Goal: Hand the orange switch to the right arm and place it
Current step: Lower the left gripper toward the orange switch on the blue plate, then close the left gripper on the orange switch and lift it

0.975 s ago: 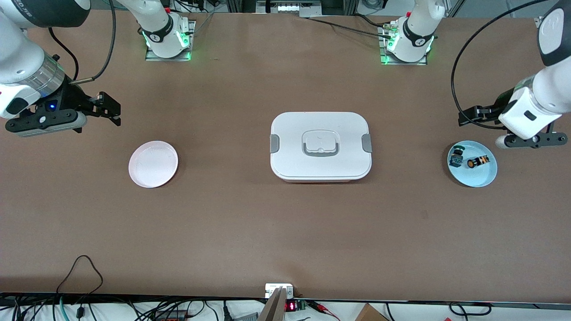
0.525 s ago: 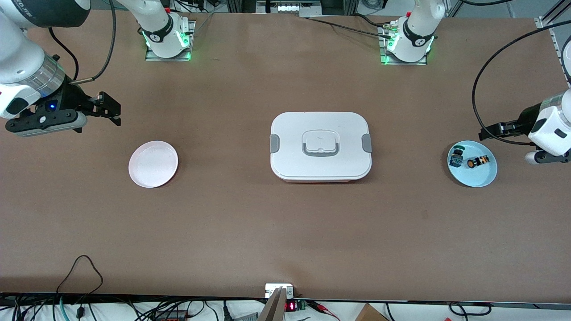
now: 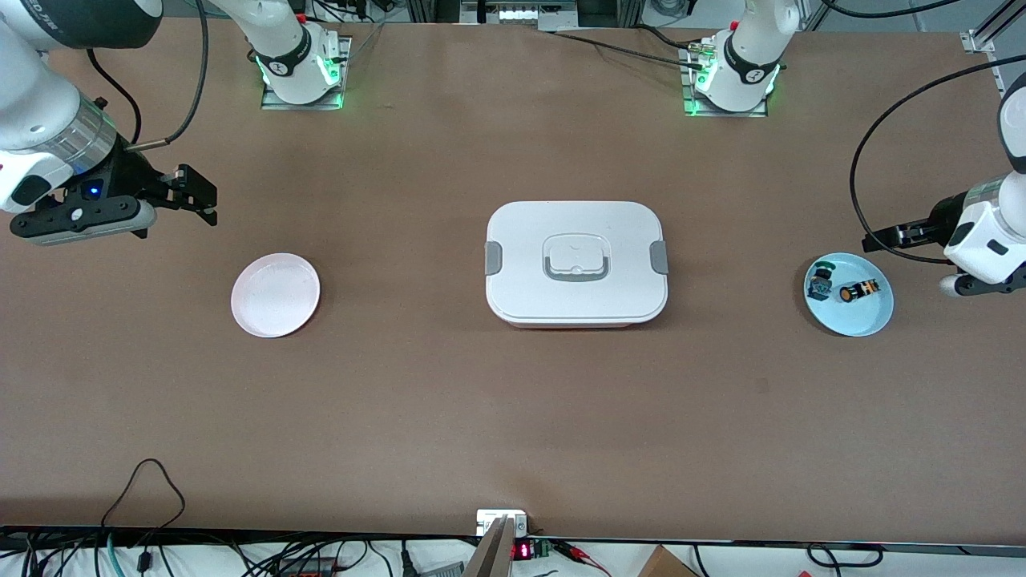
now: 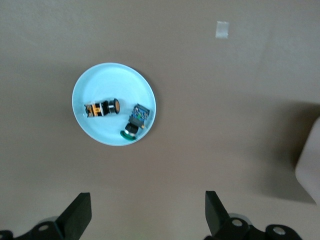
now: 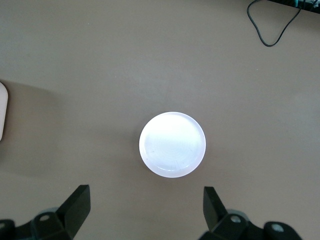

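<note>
In the front view, the orange switch lay on its side in a blue plate near the left arm's end of the table, with a green-topped switch beside it in the same plate. The two switches were close but apart. The left gripper hung in the air high above the table beside the plate's rim, on the side farther from the camera, holding nothing. A closed white box with grey latches sat mid-table, and a pink plate sat toward the right arm's end. The right gripper waited in the air over bare table, apart from the pink plate.

In the left wrist view, the left gripper had its fingers spread wide, with only table between them. The orange switch lay in the blue plate, and the green-topped switch lay at the plate's edge. A corner of the box showed at the frame edge.

In the right wrist view, the right gripper was likewise spread wide and empty, with the pink plate on the table below it.
</note>
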